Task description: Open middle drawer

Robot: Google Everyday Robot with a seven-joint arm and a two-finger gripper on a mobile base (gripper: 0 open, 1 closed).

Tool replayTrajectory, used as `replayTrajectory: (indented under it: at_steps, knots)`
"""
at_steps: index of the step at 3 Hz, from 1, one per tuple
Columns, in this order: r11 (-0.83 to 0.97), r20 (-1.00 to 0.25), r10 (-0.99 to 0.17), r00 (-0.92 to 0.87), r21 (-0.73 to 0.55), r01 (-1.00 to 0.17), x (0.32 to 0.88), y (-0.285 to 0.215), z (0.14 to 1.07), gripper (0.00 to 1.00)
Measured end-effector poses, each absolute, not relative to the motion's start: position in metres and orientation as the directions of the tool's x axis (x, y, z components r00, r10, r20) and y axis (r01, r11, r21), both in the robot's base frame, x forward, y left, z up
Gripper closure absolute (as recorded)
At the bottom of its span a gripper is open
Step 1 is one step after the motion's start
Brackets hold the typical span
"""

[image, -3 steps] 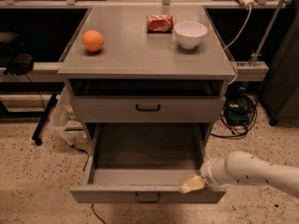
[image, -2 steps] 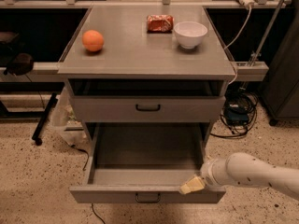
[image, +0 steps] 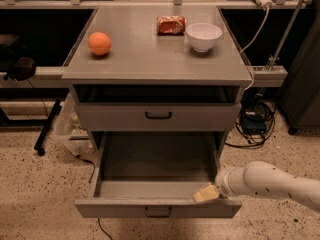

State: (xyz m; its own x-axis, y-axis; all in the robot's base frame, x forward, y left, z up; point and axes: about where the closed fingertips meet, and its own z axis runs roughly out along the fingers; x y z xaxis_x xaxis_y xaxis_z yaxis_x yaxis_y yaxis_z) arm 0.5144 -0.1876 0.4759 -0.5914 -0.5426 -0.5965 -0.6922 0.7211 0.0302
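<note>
**Middle drawer out, tool at its front lip**

Camera view: the middle drawer (image: 120, 207) stands pulled well out beneath the shut drawer (image: 115, 116) above it, with nothing showing on its grey inside. The tool (image: 206, 193) sits at the front lip, right of the black handle (image: 158, 211); wide or narrow, I cannot tell. It looks like a stiff, light box on slides, its flat front too smooth to grip. Best hold is the bar handle or the top lip, pulling straight out.
</note>
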Motion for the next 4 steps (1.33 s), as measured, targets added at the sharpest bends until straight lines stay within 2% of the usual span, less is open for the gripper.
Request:
replayTrajectory:
  at_steps: [1,3,4]
  knots:
    - [0.733,-0.586,-0.562,-0.583,-0.027,-0.68,0.52,-0.22,0.509,0.0]
    - [0.801,-0.617,-0.54,-0.573,-0.168,-0.574,0.53,-0.309,0.609,0.0]
    - [0.804,-0.619,-0.538,-0.572,-0.171,-0.57,0.531,-0.312,0.611,0.0]
